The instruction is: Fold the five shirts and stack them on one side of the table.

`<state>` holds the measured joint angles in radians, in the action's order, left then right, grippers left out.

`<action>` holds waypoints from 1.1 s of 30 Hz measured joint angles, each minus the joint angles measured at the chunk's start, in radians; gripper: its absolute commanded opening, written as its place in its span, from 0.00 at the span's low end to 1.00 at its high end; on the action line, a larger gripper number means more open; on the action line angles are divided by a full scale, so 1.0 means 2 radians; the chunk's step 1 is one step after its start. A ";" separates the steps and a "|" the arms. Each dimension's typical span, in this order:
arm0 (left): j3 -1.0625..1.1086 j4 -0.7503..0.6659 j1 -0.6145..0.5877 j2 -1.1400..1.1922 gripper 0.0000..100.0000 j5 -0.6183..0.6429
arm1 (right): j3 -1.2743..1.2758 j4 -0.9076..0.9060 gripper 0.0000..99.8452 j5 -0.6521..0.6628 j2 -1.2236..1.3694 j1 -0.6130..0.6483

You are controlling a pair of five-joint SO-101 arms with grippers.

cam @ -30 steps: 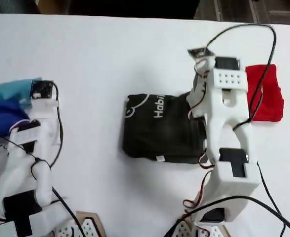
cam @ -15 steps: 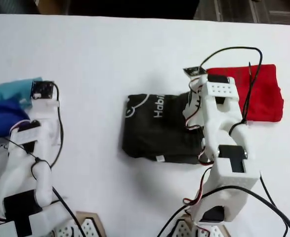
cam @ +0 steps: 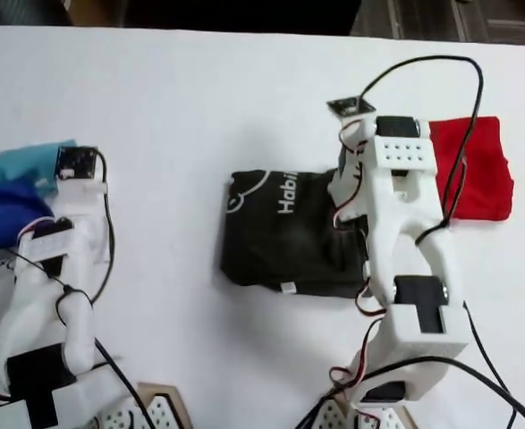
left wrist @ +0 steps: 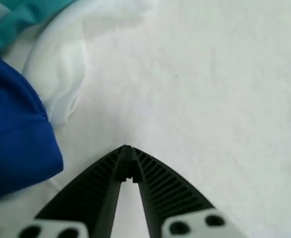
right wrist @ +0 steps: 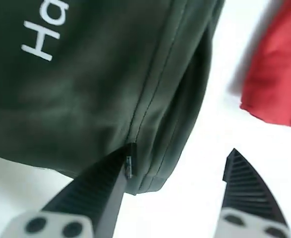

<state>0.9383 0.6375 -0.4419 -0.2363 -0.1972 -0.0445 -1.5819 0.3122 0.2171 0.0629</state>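
Shifts right gripper (right wrist: 182,151), jaws apart, slightly along the hem of folded black cotton shirt (cam: 289,232), near folded red cloth shirt (cam: 486,170).
Suggests lining up a grasp for stacking; keeps left gripper (left wrist: 127,148) closed.

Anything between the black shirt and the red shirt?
Bare table between black shirt and red shirt in the right wrist view; right pincer hangs open there.

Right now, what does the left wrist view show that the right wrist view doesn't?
Left wrist view, not the right: a blue shirt, a teal shirt and rumpled white cloth beside the left gripper, its fingers shut. Right wrist view, not the left: a black shirt with white lettering, a red shirt, and the right gripper, fingers open, one at the black shirt's edge. Shared: the white table.
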 measured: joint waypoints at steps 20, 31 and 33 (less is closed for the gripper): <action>0.000 0.000 0.000 0.000 0.03 0.000 | 0.000 0.061 0.29 -0.052 0.107 0.025; 0.000 0.000 0.000 0.000 0.03 0.000 | 0.000 0.058 0.29 -0.052 0.097 0.023; 0.000 0.000 0.000 0.000 0.03 0.000 | 0.000 0.058 0.29 -0.052 0.097 0.023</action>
<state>0.9383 0.6375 -0.4419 -0.2363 -0.1972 -0.0445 -1.4668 0.2079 0.4120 0.1089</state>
